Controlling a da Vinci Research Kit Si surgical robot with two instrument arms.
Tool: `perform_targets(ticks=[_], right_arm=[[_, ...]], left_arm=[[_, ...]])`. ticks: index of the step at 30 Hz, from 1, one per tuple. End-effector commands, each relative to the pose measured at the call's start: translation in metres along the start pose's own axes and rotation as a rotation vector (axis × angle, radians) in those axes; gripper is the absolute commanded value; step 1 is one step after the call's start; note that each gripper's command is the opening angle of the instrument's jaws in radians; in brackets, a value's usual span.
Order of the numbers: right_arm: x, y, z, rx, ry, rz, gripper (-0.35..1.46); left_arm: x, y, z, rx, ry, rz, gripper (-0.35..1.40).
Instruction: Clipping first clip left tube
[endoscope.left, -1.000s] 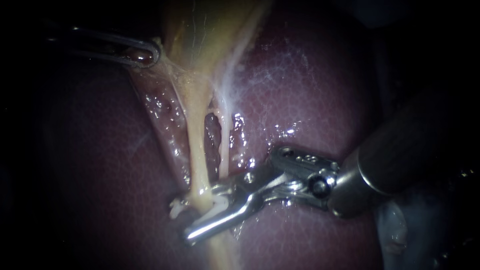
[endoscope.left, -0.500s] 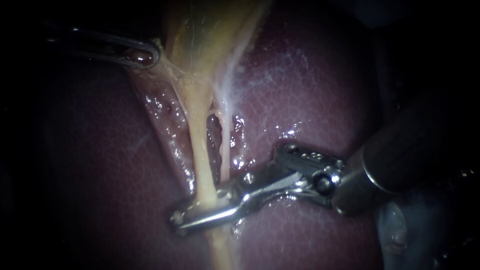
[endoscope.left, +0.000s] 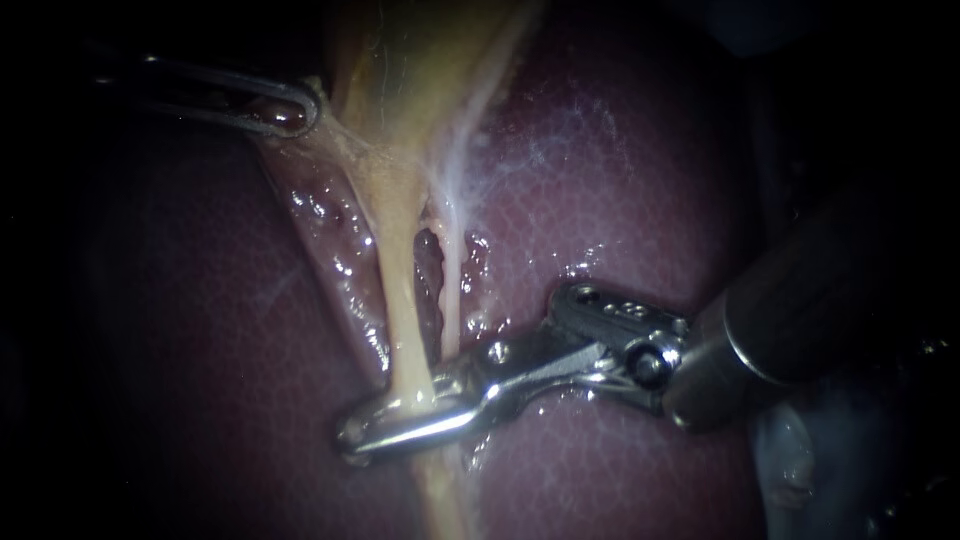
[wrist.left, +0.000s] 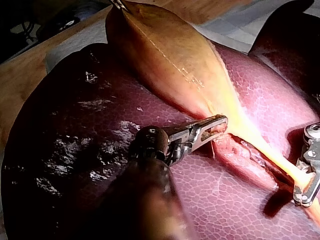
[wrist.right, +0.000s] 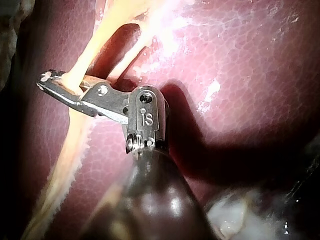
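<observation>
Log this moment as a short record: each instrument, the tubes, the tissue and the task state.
left instrument: jaws shut on tissue beside the gallbladder
right instrument: jaws shut on the left tube, low on it
right tube: thinner, runs down behind the upper jaw
liver: lies under both tubes
task state: jaws clamped across the left tube, not yet released

Liver (endoscope.left: 620, 180) dark red-brown, wet, glinting, filled most of endoscope view. Gallbladder (wrist.left: 165, 55) yellow-tan, lay across liver, tapered to narrow neck. Right tube (endoscope.left: 450, 290) thin, pale, ran beside dark slit in tissue. Whitish film (endoscope.left: 500, 150) spread over liver near gallbladder neck. Pale lump of tissue (endoscope.left: 790, 460) sat at liver's edge. Wooden bench (wrist.left: 25, 75) and light cloth (wrist.left: 240, 20) showed beyond liver in left wrist view.
</observation>
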Motion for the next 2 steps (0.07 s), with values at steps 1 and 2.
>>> perform_targets(ticks=[1,2], right_arm=[[0.0000,0.0000,0.0000,0.000,0.000,0.000,-0.35],[0.0000,0.0000,0.0000,0.000,0.000,0.000,-0.35]], left_arm=[[0.0000,0.0000,0.0000,0.000,0.000,0.000,-0.35],[0.0000,0.0000,0.0000,0.000,0.000,0.000,-0.35]])
